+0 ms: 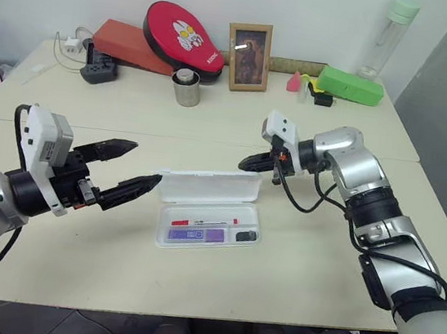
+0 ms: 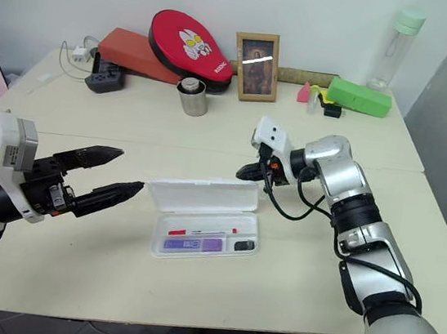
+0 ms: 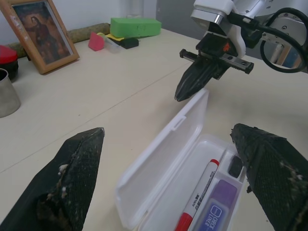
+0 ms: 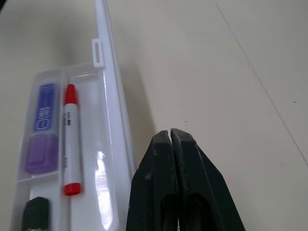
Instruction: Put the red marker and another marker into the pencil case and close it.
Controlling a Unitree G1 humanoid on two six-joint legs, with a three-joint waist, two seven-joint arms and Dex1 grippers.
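The pencil case (image 1: pixel 209 214) lies open on the table (image 1: pixel 319 254), its lid (image 1: pixel 208 188) standing up along the far edge. Inside, the red marker (image 1: pixel 204 222) rests in the far channel of the tray and the purple marker (image 1: pixel 196 234) in the nearer one, with a small black item (image 1: pixel 246 236) in the end compartment. Both markers look seated below the rim, so the step in hand is most likely the closing.

The right pincer (image 1: pixel 250 162) is clenched with nothing between its 2 fingers, its tip just behind the right end of the raised lid. The right wrist view puts the joined fingers (image 4: pixel 171 159) on the outer side of the lid, close to it; whether they touch it I cannot tell. The left pincer (image 1: pixel 141 168) hangs released, jaws wide, just off the left end of the case and holding nothing.

To close it well, the shut tip should push the lid's upper edge toward the robot and down, nearer the middle than the corner so the lid does not twist. The light case may slide or tip on the smooth table; the left pincer could brace the tray's left end. The small latch tab (image 4: pixel 97 52) at mid-lid probably needs a final downward press to catch.
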